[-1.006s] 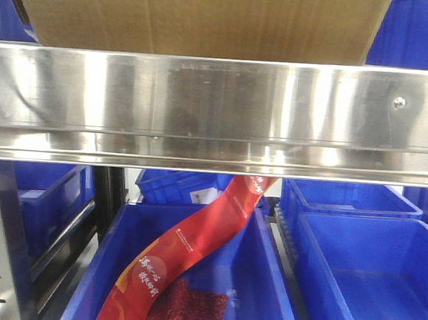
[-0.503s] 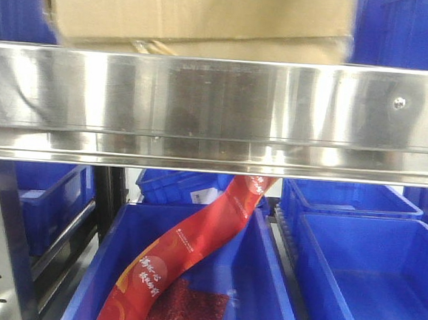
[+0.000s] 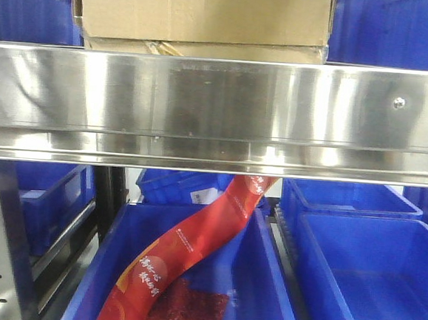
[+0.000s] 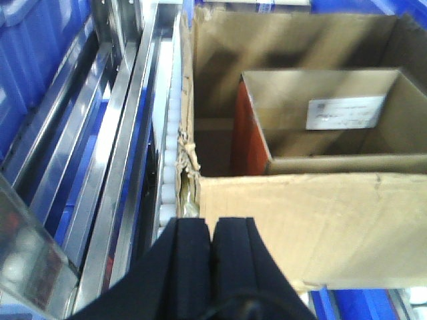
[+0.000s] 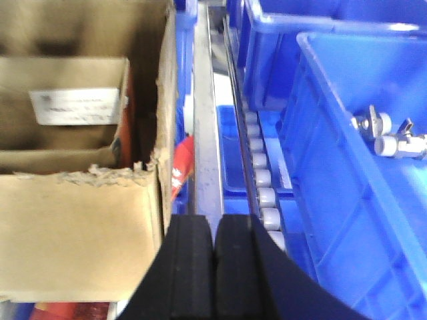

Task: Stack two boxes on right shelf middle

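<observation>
The large brown box (image 3: pixel 203 11) shows its underside with torn tape, just behind the shelf's mirror-like front rail (image 3: pixel 218 108). From above, the large box (image 4: pixel 320 227) is open, with a smaller labelled carton (image 4: pixel 327 120) inside it. My left gripper (image 4: pixel 211 227) is shut and empty, its tips by the box's near left corner. The right gripper (image 5: pixel 215 227) is also shut and empty, just right of the same box (image 5: pixel 80 227) at its near right corner.
Blue plastic bins (image 5: pixel 360 133) crowd the shelf to the right of the box, and another bin (image 3: pixel 26 4) stands at its left. White rollers (image 4: pixel 170 147) run along the shelf beside the box. Below the rail, a blue bin (image 3: pixel 277 298) holds a red packet (image 3: pixel 193 240).
The large box has moved back from the camera onto the shelf and now looks smaller and sharp. A black cable at the right edge has left the front view.
</observation>
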